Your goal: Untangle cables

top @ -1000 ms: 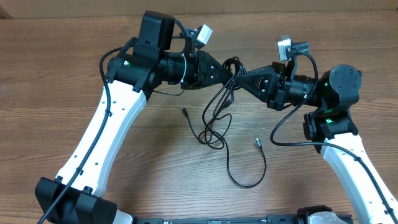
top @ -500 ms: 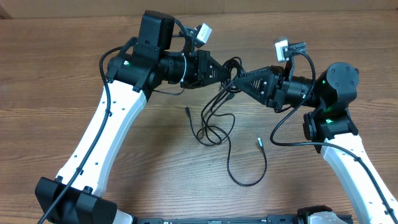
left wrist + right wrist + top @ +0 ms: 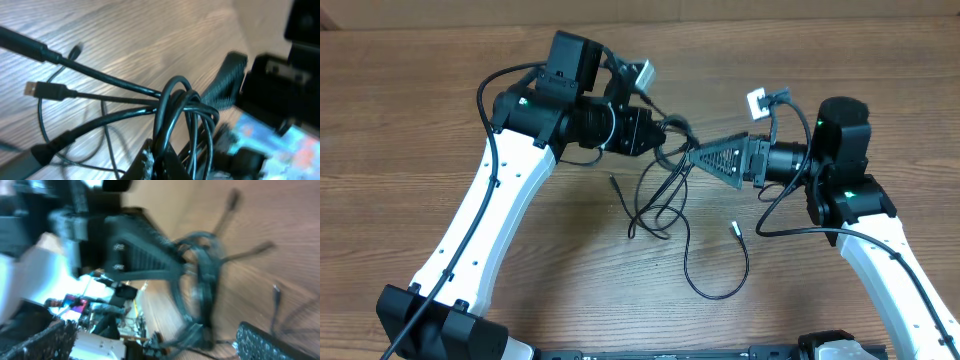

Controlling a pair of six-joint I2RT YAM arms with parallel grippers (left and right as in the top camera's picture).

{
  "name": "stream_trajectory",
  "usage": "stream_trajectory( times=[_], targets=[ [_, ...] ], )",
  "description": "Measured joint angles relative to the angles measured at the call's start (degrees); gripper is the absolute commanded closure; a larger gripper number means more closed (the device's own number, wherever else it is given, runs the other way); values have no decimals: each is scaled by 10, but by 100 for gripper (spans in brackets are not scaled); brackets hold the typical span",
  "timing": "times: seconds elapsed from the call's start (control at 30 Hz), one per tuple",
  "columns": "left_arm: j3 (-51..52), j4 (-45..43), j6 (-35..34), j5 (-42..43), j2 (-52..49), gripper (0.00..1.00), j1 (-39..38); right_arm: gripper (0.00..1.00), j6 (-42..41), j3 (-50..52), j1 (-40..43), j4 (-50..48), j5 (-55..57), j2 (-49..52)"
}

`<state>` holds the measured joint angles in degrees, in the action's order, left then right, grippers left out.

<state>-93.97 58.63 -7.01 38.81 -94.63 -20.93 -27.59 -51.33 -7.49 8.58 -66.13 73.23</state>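
The cables [image 3: 658, 200] are thin black cords, bunched at the top and trailing in loose loops down onto the wooden table [image 3: 840, 60]. My left gripper [image 3: 663, 131] is shut on the bunch and holds it above the table. In the left wrist view the knotted loops [image 3: 176, 104] rise from between the jaws at the bottom edge, and a metal-tipped plug [image 3: 32, 89] sticks out to the left. My right gripper [image 3: 694, 156] stands open just right of the bunch, holding nothing. The right wrist view is blurred; the cables [image 3: 200, 275] hang ahead between its wide-apart fingers [image 3: 267, 342].
A long loop [image 3: 717, 283] and two loose plug ends [image 3: 735, 228] [image 3: 614, 180] lie on the table below the grippers. Both white arms frame the middle of the table. A pale wall runs along the table's far edge.
My right gripper has opened, let go of the cables and dropped slightly. The left gripper has pulled the bunch a little to the left, and the hanging loops shifted with it.
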Motion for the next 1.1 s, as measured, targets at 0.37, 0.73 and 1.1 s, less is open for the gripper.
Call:
stream_trajectory(
  times=[0.37,0.73,1.1],
  targets=[
    [0,130,166,-64,0,96,-1,8,166,1,-3,216,107,0],
    [0,140,180,-104,0,96,-18,41,220,1,-112,190,128,0],
    [0,141,179,-111,0,96,-31,96,223,1,-146,189,177,0]
  ],
)
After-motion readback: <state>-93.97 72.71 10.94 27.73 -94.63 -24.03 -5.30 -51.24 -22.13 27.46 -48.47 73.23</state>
